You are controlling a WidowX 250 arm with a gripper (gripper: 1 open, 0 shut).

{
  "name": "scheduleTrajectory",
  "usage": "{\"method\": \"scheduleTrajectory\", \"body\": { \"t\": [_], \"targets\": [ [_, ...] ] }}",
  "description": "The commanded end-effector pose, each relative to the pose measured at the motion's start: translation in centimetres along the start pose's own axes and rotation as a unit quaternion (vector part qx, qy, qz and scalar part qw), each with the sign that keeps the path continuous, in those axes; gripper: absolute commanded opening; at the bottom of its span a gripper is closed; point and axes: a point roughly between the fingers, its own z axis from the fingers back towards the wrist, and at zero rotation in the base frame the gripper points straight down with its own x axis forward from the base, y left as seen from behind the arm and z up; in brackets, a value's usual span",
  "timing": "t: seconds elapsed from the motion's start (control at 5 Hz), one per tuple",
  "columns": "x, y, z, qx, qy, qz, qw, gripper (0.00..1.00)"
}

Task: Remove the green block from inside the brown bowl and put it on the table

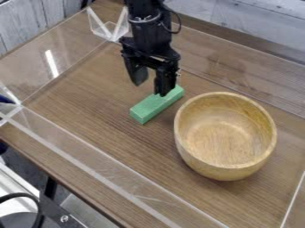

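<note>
1. Wood-grain surface (84,89) filled most of the view, brown, edged by low clear acrylic walls (71,174) with glare along the near and left edges.
2. Robot arm (145,13) came in from the top centre, black, pointing straight down at the surface.
3. Brown bowl (226,134) sat upright on the surface at right, round, light wood, thick rim, grain visible inside. Nothing visible in it.
4. Tool (152,80) was black, jaws spread wide, holding nothing. Fingertips hung at the far upper end of the green block; one finger overlapped that end in the view, and I couldn't tell whether it touched.
5. Green block (156,103) lay flat on the surface, outside the bowl, just beside its left rim with a narrow gap of bare wood between them. Its long axis ran diagonally, near end toward lower left, far end toward upper right under the tool. Solid mid-green, matte, clearly shorter than the bowl's width.
</note>
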Motion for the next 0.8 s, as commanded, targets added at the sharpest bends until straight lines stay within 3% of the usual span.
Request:
{"method": "scheduleTrajectory", "body": {
  "t": [0.0, 0.2, 0.6],
  "targets": [
    [0.5, -0.1, 0.8, 0.007, -0.014, -0.006, 0.9998, 1.00],
    [0.5, -0.1, 0.5, 0.006, -0.010, -0.006, 0.9999, 1.00],
    [0.7, -0.6, 5.0, 0.015, -0.053, -0.001, 0.9985, 1.00]
  ]
}}
